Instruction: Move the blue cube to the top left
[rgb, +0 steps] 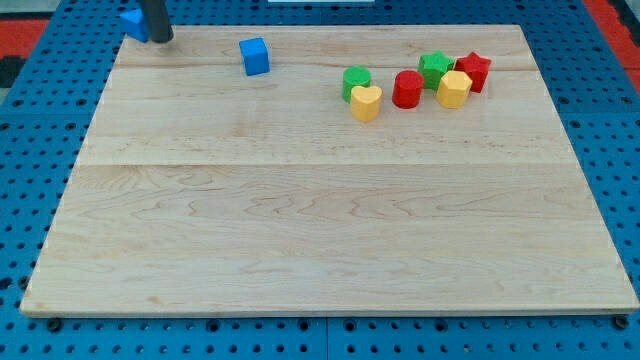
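A blue cube (255, 56) sits near the view's top, left of centre, on the wooden board (320, 230). My tip (161, 40) is at the board's top left corner, well to the left of the cube and apart from it. A second blue block (134, 23), its shape unclear, lies right beside the rod at that corner, partly hidden by it.
A cluster sits at the view's top right: a green cylinder (356, 81), a yellow heart (366, 102), a red cylinder (407, 89), a green star (434, 67), a yellow hexagon-like block (454, 89) and a red star (473, 71). Blue pegboard surrounds the board.
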